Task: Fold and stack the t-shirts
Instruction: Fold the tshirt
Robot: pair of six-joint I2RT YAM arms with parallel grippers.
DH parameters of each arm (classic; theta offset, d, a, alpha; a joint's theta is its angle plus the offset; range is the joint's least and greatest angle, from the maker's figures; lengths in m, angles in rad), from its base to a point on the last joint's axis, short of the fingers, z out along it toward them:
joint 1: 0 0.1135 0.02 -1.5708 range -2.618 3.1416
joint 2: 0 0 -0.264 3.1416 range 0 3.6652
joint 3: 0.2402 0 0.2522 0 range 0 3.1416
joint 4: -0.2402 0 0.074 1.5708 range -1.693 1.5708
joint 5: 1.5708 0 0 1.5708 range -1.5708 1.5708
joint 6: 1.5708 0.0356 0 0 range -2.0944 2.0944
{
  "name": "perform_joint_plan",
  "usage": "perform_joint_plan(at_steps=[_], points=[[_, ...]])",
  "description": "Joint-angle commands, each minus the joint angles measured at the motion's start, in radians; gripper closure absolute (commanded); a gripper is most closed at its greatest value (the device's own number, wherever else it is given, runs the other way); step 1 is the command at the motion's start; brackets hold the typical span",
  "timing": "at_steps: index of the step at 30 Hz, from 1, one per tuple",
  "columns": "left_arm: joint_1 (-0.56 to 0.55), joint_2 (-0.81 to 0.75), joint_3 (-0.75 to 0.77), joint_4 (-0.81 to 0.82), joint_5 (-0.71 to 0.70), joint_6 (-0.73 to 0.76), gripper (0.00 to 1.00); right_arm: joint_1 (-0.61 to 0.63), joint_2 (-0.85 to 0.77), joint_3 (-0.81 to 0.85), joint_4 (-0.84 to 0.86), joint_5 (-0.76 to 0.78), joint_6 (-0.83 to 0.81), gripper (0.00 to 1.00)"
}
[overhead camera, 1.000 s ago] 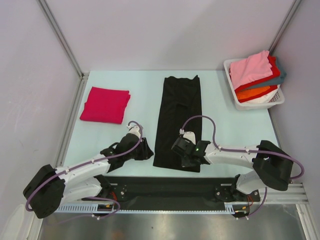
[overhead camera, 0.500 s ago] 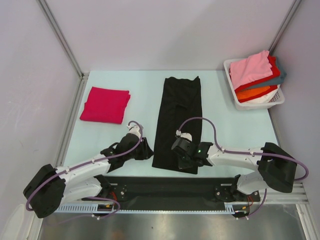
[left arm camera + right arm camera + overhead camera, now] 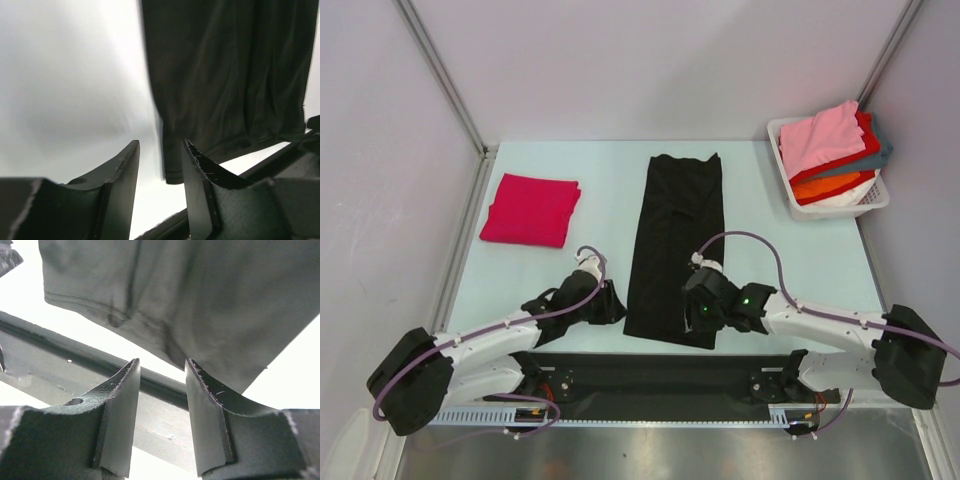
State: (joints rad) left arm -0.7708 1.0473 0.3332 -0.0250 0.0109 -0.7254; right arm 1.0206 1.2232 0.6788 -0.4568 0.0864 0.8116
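Two grippers are mine, and both have their fingers apart with nothing between them. One black t-shirt (image 3: 678,230), folded into a long narrow strip, lies flat on the table (image 3: 580,170) and runs away from me, its near end between my two tools. My left gripper (image 3: 160,145) sits low just beside that end's left edge, with the shirt's near corner just ahead of its right finger. My right gripper (image 3: 162,365) hovers at the near hem, the cloth just ahead of its fingertips. One magenta-red t-shirt (image 3: 530,209), folded square, lies well ahead and to the left of my left gripper. One white slatted basket (image 3: 868,198) stands far ahead and to the right of my right gripper. I count at least six shirts heaped in it: pink (image 3: 820,135) on top, red (image 3: 865,135), teal (image 3: 880,150), orange, another red and white.
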Motion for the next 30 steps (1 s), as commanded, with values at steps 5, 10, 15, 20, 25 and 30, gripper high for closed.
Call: perform_joint_plan(at_steps=[5, 10, 15, 20, 25, 30], points=[[-0.012, 0.014, -0.052, 0.069, 0.067, -0.022, 0.52, -0.076, -0.151, -0.096, -0.158, 0.019, 0.046, 0.48], [-0.018, 0.023, -0.074, 0.117, 0.103, -0.043, 0.52, -0.126, -0.202, -0.165, -0.171, -0.002, 0.049, 0.50], [-0.022, 0.072, -0.079, 0.169, 0.138, -0.054, 0.56, -0.143, -0.180, -0.200, -0.115, -0.040, 0.047, 0.54], [-0.025, 0.112, -0.080, 0.204, 0.158, -0.062, 0.66, -0.143, -0.145, -0.211, -0.074, -0.071, 0.046, 0.60], [-0.035, 0.128, -0.082, 0.220, 0.159, -0.072, 0.79, -0.146, -0.156, -0.212, -0.059, -0.076, 0.037, 0.74], [-0.035, 0.134, -0.077, 0.218, 0.162, -0.071, 1.00, -0.182, -0.180, -0.214, -0.052, -0.135, 0.034, 1.00]])
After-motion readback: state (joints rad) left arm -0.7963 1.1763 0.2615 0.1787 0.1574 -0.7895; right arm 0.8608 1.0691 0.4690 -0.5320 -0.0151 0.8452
